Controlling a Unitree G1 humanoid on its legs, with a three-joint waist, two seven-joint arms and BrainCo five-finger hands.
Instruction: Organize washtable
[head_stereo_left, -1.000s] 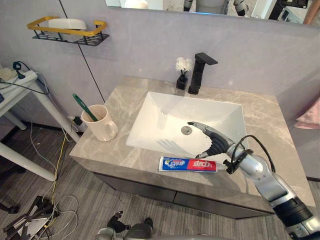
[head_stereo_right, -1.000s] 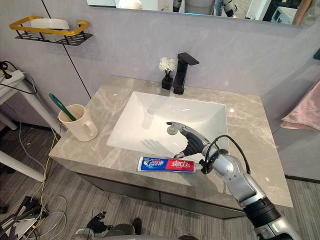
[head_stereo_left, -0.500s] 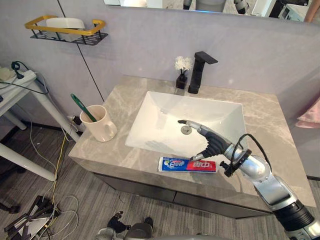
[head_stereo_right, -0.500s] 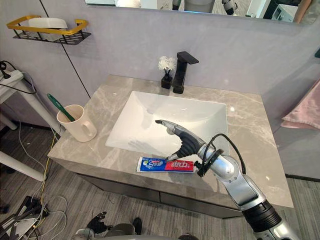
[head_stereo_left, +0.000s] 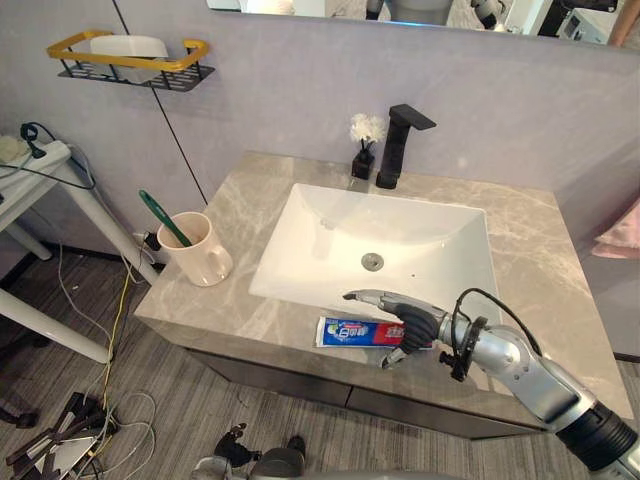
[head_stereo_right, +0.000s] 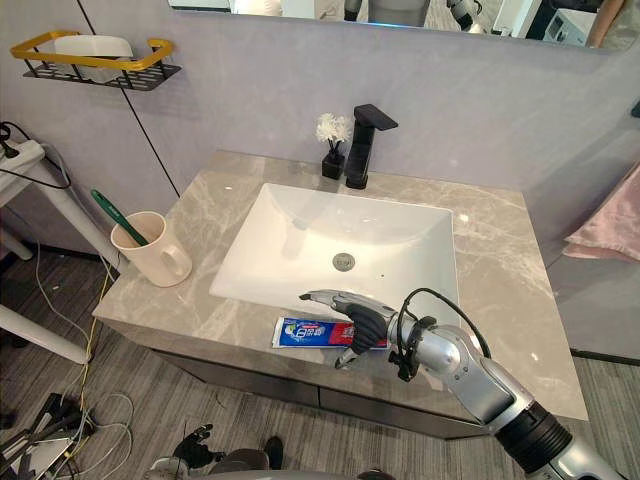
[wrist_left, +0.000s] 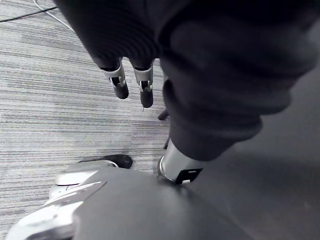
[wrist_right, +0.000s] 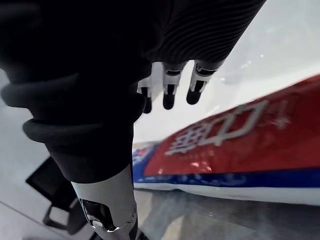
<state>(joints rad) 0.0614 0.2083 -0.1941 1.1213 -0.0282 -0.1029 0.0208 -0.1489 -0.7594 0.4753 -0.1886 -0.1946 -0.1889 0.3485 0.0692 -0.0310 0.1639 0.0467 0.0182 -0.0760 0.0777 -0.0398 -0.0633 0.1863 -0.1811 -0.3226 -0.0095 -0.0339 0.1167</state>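
Ana: Coming down from over the basin (head_stereo_left: 330, 235), the right hand (head_stereo_left: 405, 318) is now hovering at the toothpaste tube (head_stereo_left: 350, 331), which is lying on the front strip of the counter (head_stereo_left: 225, 310).
Ben: Is it gripping yet?
Ana: No. Its fingers (wrist_right: 169, 95) are stretching out straight and released. The tube is lying just beneath them, with the thumb waiting on the near side.
Ben: How far is the tidying getting?
Ana: Seemingly early. The toothbrush (head_stereo_left: 160, 215) is already standing in the cup (head_stereo_left: 197, 250), well beyond the fingertips, while the tube is waiting to be lifted. The left hand (wrist_left: 132, 82) is hanging relaxed, holding nothing.
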